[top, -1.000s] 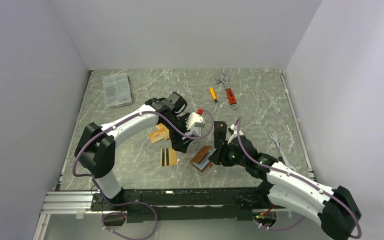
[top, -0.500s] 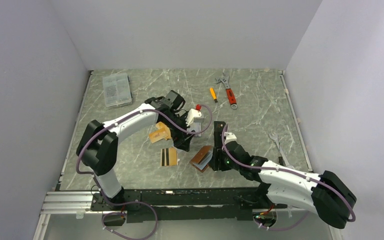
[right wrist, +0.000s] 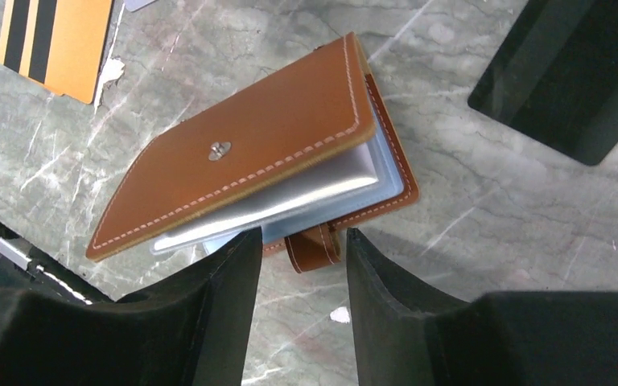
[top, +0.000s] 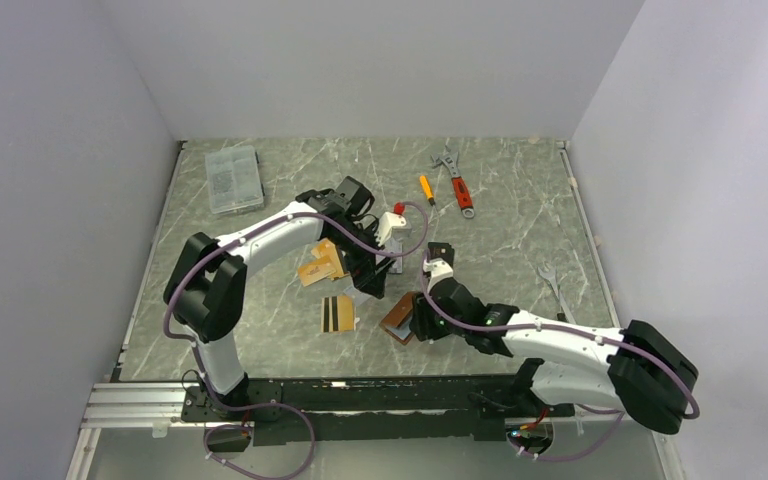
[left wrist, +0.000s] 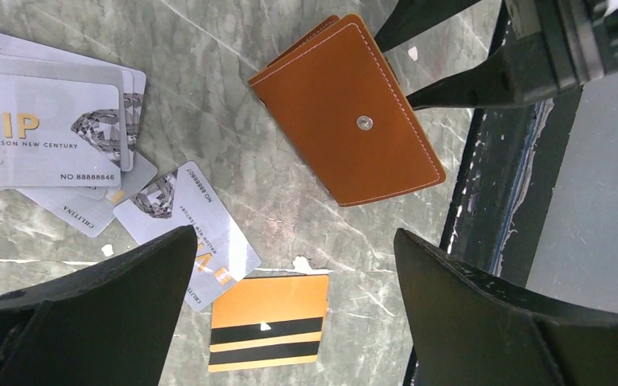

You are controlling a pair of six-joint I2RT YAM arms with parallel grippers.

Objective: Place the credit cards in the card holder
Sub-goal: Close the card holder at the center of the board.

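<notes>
Card holder (right wrist: 249,153): tan leather, lying on the worktop (top: 520,230) near the front edge, between the two arms; cover slightly lifted, clear sleeves showing at the open edge. Same spot as a second ago.
Snap tab (right wrist: 314,245): sticks out from the holder's open edge, between the right fingers.
Right gripper (right wrist: 302,240): part open, one finger on each side of the tab, gap visible on one side; no grasp seen. A second ago it was already over the holder, a little higher; now it is lower, at the holder's edge.
Left gripper (left wrist: 294,241): released, fully spread, nothing between its fingers; hangs above bare worktop between the cards and the holder. Arm shifted slightly since the earlier frame.
Fanned cards (left wrist: 44,133): silver-grey, overlapping, behind the holder; unmoved.
Striped gold card (left wrist: 267,322): flat, alone, near the fan; unmoved.
Far side: clear box (top: 233,179), screwdriver (top: 426,188), red-handled wrench (top: 457,185).
</notes>
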